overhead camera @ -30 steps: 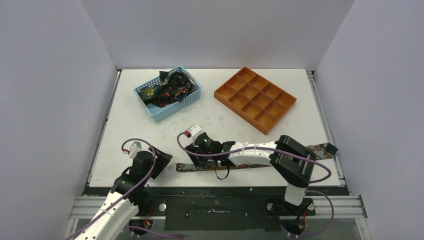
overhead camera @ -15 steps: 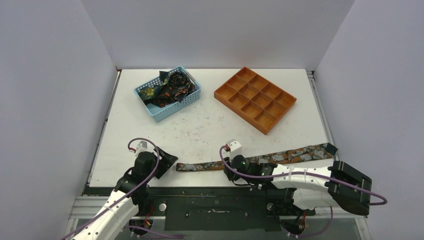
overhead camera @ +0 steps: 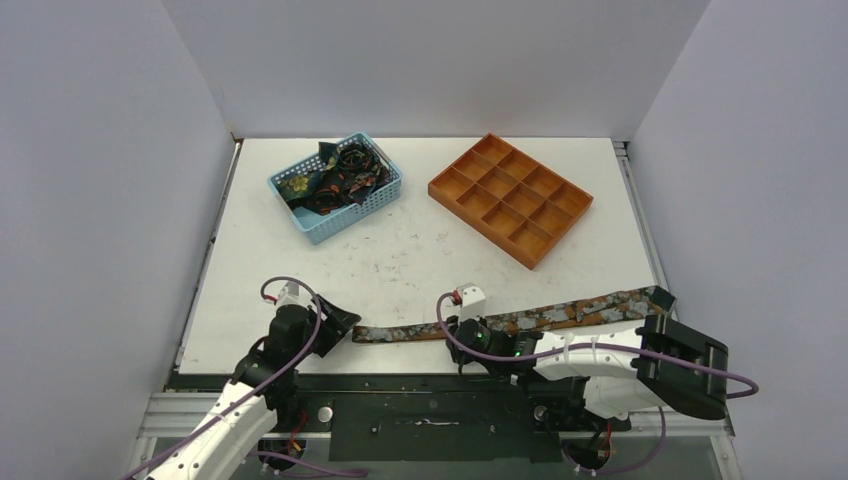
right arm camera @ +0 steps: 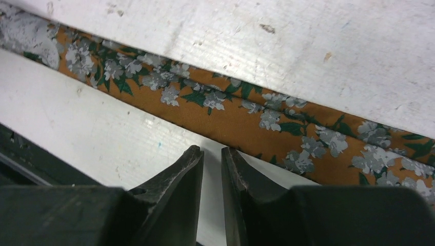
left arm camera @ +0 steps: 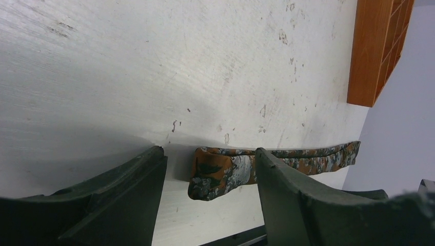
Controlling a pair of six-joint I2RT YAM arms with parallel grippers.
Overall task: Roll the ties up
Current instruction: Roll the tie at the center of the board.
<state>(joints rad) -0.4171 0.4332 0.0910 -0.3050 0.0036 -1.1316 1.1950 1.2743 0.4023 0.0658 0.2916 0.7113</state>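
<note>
One tie (overhead camera: 560, 312), orange-brown with grey and green flowers, lies stretched flat along the table's near edge. Its narrow end (left arm camera: 220, 171) sits just beyond my left gripper (left arm camera: 209, 150), between the lines of the two fingers and untouched. That gripper (overhead camera: 338, 322) is open. My right gripper (overhead camera: 462, 330) is low over the tie's middle stretch. In the right wrist view the tie (right arm camera: 231, 110) runs diagonally just past the right gripper (right arm camera: 211, 149), whose jaws are nearly shut with a thin slit and nothing between them. More ties (overhead camera: 335, 180) lie bundled in the basket.
A light-blue mesh basket (overhead camera: 350, 218) stands at the back left. An orange compartment tray (overhead camera: 478, 222) sits at the back right, and its wall (left arm camera: 377, 51) shows in the left wrist view. The table's metal front edge runs right below both grippers.
My right arm pulled back from over the tie's left part to the near edge, and its jaws closed almost fully. My left gripper crept forward to the tie's narrow end.
</note>
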